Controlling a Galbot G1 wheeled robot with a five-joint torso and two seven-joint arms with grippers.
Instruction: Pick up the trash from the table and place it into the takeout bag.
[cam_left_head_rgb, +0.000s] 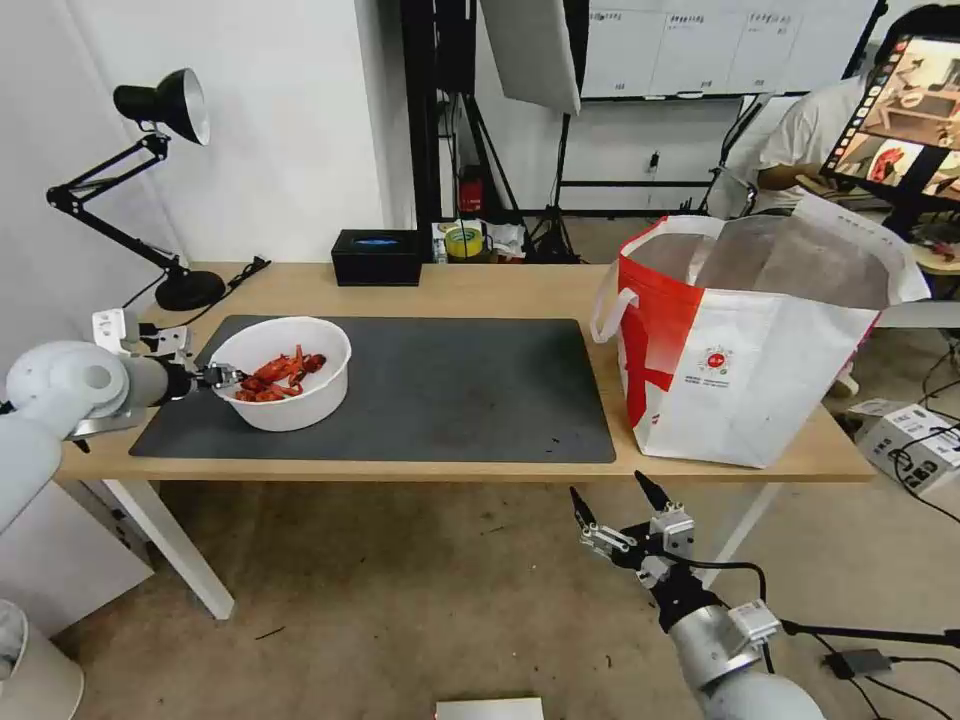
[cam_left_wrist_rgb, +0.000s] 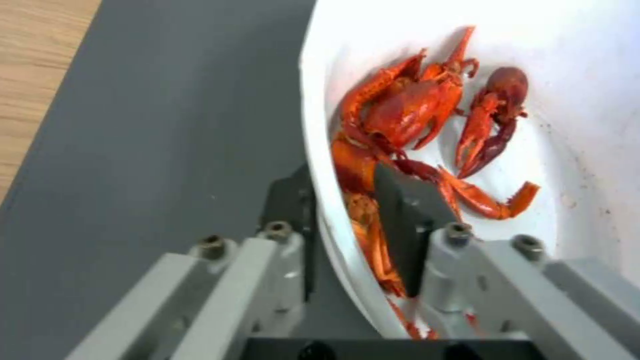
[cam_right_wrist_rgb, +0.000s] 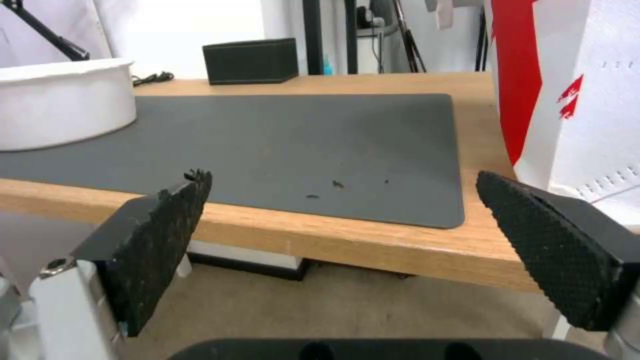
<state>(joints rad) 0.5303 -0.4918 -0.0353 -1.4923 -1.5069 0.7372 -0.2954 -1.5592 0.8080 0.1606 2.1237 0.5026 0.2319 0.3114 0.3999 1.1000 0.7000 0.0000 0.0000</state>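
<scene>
Down low, off the front edge of the bench (cam_left_head_rgb: 480, 290), the right pincer (cam_left_head_rgb: 612, 505) hangs with its two black pads spread wide and nothing between them. It sits near the takeout bag (cam_left_head_rgb: 745, 350), which stands tall and open at the right end of the bench.

On the far side of the grey mat (cam_left_head_rgb: 450, 385) from the bag sits the white bowl (cam_left_head_rgb: 285, 372) with red crayfish shells (cam_left_wrist_rgb: 413, 130) inside. The left pincer (cam_left_wrist_rgb: 343, 210) is right at this bowl. One finger (cam_left_wrist_rgb: 407, 220) is inside, touching the shells, and the other finger (cam_left_wrist_rgb: 290, 200) is outside, so the thin bowl wall stands between them. They look nearly closed on the rim, but I cannot tell if they squeeze it yet.

So the left arm is the near one for the bowl, and the bag lies far off, across the whole mat. The mat between bowl and bag is bare but for a few dark crumbs (cam_right_wrist_rgb: 333, 185). The bag's top rim is high, so I think the bowl must go up and stay level, or the shells may spill.
</scene>
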